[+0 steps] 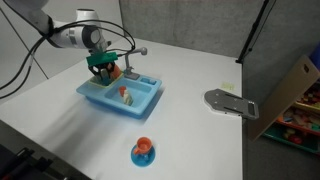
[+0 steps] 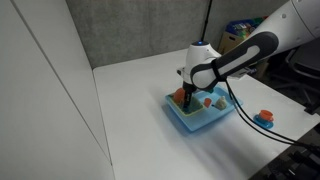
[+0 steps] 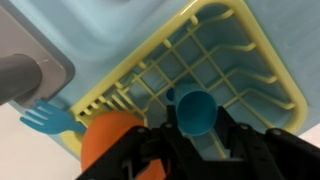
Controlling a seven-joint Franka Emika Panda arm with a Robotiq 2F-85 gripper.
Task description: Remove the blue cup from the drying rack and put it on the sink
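In the wrist view the small blue cup (image 3: 195,110) sits between my gripper's (image 3: 196,135) two black fingers, which press against its sides, just over the yellow-green drying rack (image 3: 135,62). The rack lies in the light-blue sink (image 3: 110,35), whose grey faucet (image 3: 20,75) is at the left. In both exterior views the gripper (image 1: 103,68) (image 2: 185,93) hangs low over one end of the sink (image 1: 148,97) (image 2: 215,122). The cup is too small to make out there.
A blue toy fork (image 3: 45,118) and an orange piece (image 3: 108,142) lie in the rack. A blue-and-orange item (image 1: 143,152) (image 2: 264,118) stands on the white table apart from the sink. A grey flat object (image 1: 228,103) lies near the table's edge.
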